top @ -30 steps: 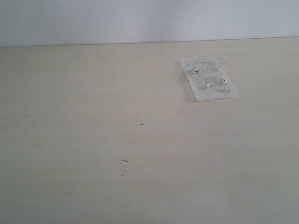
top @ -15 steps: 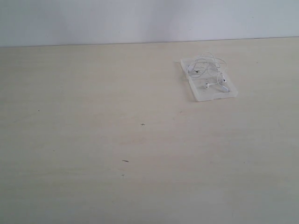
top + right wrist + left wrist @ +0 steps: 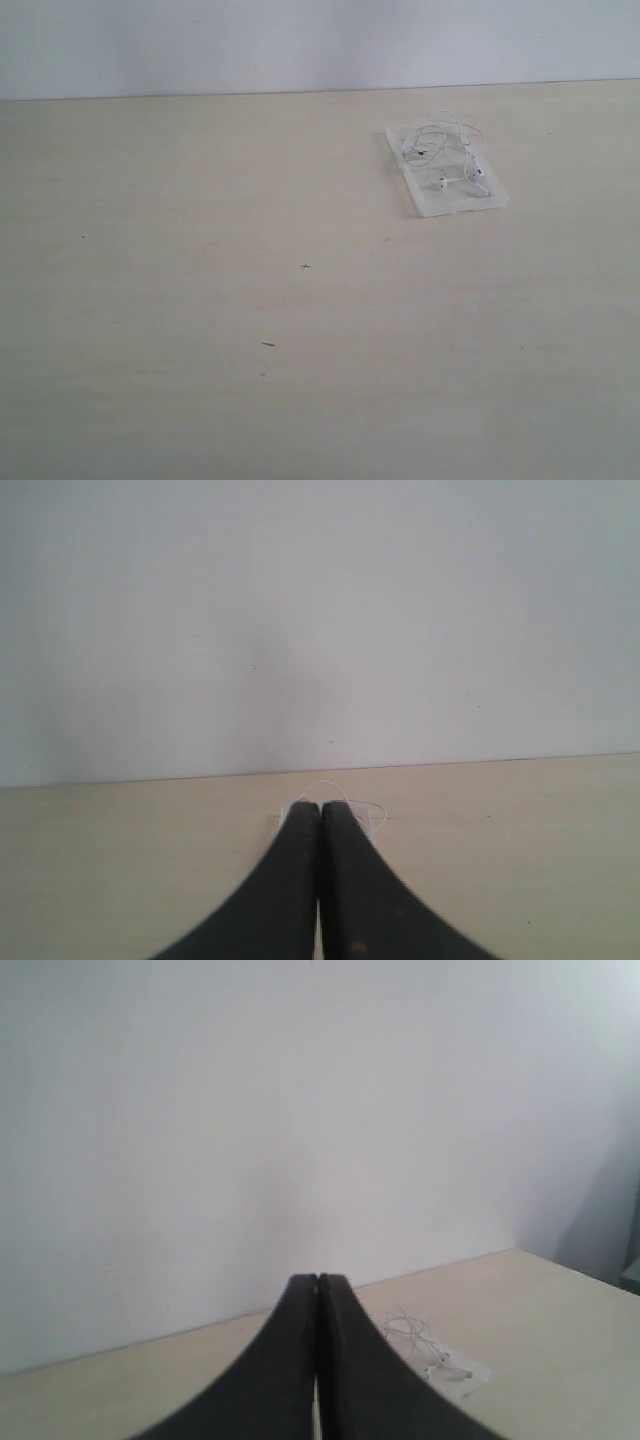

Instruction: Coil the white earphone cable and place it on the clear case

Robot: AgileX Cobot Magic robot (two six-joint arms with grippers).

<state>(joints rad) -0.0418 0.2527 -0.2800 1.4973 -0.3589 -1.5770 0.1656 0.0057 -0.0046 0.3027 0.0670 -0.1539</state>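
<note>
Exterior view: earphone cable (image 3: 446,148) loosely heaped on case (image 3: 456,205).

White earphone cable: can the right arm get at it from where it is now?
Probably yes. The white earphone cable lies in the open on the clear case, on the right arm's side of the table, nothing over it. The right gripper is shut, so it must open first.

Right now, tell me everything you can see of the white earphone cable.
The white earphone cable is a thin white wire in a loose, tangled bundle of loops, not a neat coil. Two small earbuds sit at its nearer end. It rests on the clear case, far right on the table, one loop showing past the case's far edge.
</note>
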